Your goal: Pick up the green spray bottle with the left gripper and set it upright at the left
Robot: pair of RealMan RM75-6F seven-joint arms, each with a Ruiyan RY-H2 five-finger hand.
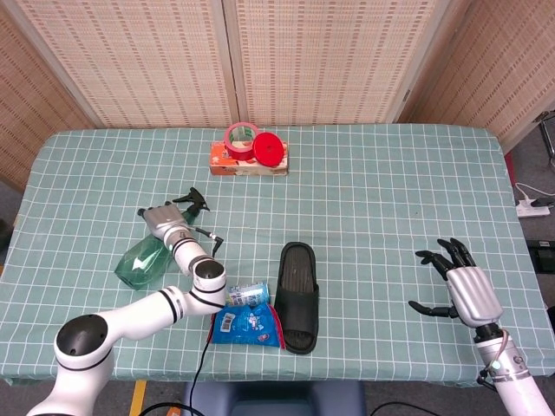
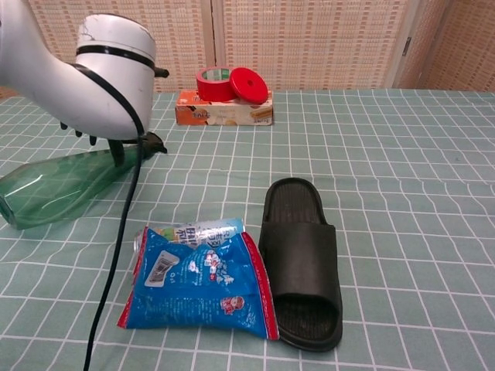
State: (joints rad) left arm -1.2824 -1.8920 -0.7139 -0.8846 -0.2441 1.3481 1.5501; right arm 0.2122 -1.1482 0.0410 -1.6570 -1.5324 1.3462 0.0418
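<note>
The left hand (image 1: 161,219) sits over the neck end of the green spray bottle (image 1: 146,260), which lies flat on the checked tablecloth (image 1: 364,191). From the head view the hand is knuckles-up w/ fingers pointing down toward the bottle; whether they're apart or already closed round the neck can't be told, since the hand's own back hides them and the chest view shows mostly the wrist housing. No grip on the bottle is visible, so the step in hand reads as reach/pre-grasp.

To do it well, judged from here: the hand should wrap the bottle where it narrows, just below the trigger head, or slightly further onto the shoulder, thumb on one side & fingers on the other, across the long axis. A hold too near the nozzle risks the heavy body swinging down; too far onto the wide body and the fingers prob. won't span it. Once held firm, lift clear, rotate so the base goes down, then set it further to the hand's left.

Bottle orientation: long axis runs diagonally, base toward the robot & to the hand's left, black trigger head (image 1: 192,201) just beyond the hand, to its right, pointing away from the robot.

The right hand (image 1: 460,286) is well apart at the far side, fingers spread, holding nothing.
</note>
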